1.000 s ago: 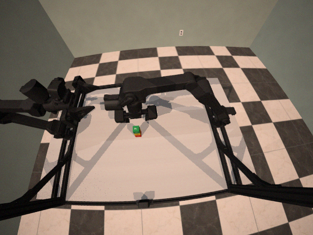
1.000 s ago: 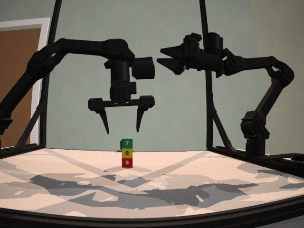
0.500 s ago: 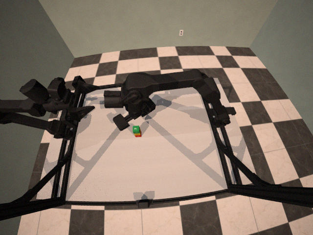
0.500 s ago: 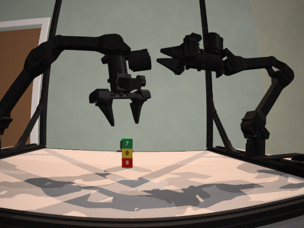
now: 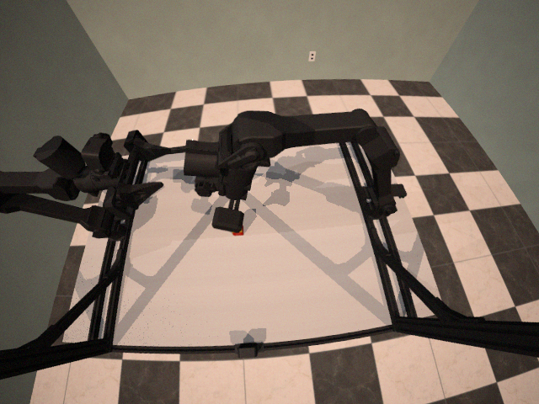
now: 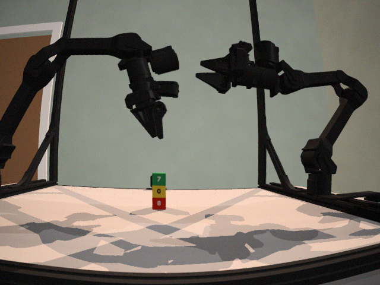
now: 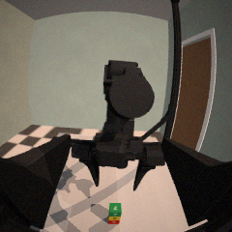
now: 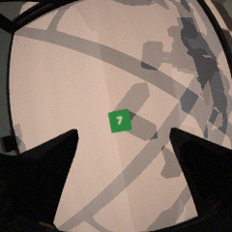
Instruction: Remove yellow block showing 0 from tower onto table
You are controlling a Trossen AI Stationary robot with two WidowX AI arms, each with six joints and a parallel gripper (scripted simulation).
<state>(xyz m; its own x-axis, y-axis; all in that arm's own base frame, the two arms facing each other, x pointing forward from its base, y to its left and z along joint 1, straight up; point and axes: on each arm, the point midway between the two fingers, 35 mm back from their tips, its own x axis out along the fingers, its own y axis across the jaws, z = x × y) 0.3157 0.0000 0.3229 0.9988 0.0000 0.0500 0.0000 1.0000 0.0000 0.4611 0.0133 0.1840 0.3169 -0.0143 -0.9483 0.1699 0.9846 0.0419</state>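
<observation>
The tower stands at the table's middle: a green block showing 7 [image 6: 158, 179] on top, the yellow block showing 0 [image 6: 158, 191] under it, and a red block showing 8 [image 6: 158, 203] at the bottom. My right gripper [image 6: 155, 133] hangs open and empty, pointing down, well above the tower. In the right wrist view the green top [image 8: 119, 121] lies between its open fingers, far below. My left gripper [image 6: 199, 69] is open and empty, held level and high, off to one side. The left wrist view shows the tower [image 7: 115, 214] small below the right gripper [image 7: 116, 181].
In the top view the right arm hides most of the tower; only a red sliver [image 5: 237, 232] shows. Black frame posts [image 6: 259, 122] stand at the table's edges, and the left arm's base [image 6: 317, 171] is on the side rail.
</observation>
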